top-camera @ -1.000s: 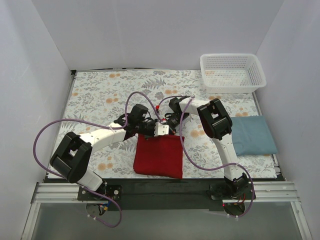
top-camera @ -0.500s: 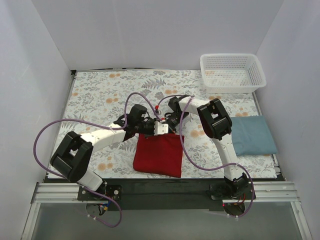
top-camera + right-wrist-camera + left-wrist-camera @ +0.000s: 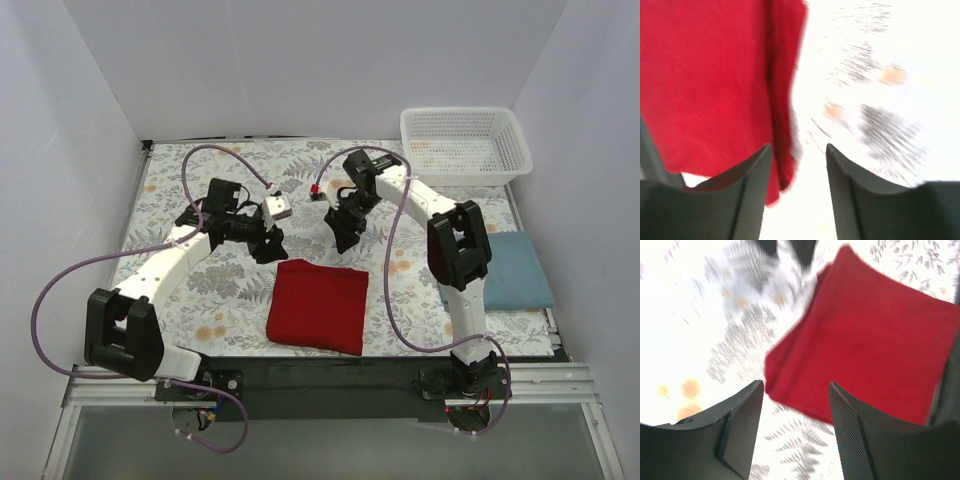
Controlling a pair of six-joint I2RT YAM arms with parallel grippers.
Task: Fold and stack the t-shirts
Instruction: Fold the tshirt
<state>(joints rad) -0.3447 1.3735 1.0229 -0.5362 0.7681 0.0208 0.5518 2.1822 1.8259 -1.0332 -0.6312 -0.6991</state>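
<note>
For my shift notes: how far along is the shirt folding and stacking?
Done: red shirt lies folded near the front edge; blue shirt lies folded on the right. In hand: nothing; left end effector and right end effector hover open. Left: stacking, since the shirts lie apart.

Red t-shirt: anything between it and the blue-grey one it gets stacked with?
No object lies on the table between the red t-shirt and the folded blue-grey t-shirt. The right arm and its purple cable do stand across that path in the top view, partly hiding the blue-grey shirt's left edge.
</note>
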